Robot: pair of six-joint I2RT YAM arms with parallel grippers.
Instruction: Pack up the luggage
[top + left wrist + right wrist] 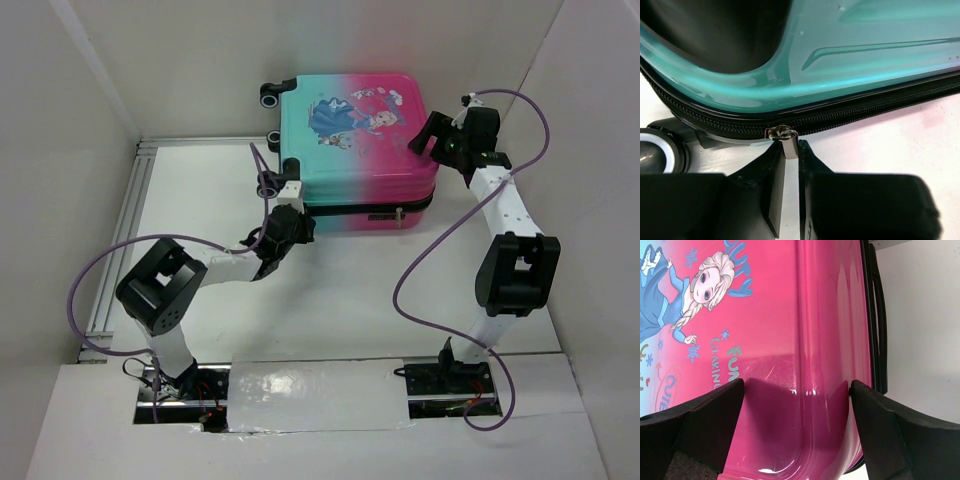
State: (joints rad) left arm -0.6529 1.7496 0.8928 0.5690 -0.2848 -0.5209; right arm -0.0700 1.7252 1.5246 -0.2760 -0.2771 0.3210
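The luggage [360, 140] lies flat and closed at the back of the table, teal on the left, pink on the right, princess print on top. My left gripper [290, 218] is at its near left corner. In the left wrist view the fingers of my left gripper [790, 151] are nearly together on the silver zipper pull [785, 137], which hangs from the black zipper [865, 107] under the teal shell [865, 60]. My right gripper [432, 135] is open over the pink right part of the lid [790, 340], its fingers [715, 412] spread wide against the shell.
Black wheels [270, 97] stick out on the suitcase's left side; one shows by my left fingers [657, 155]. A black handle [879, 315] runs along the right edge. White walls enclose the table. An aluminium rail [125, 230] runs along the left. Purple cables [420, 260] loop from both arms.
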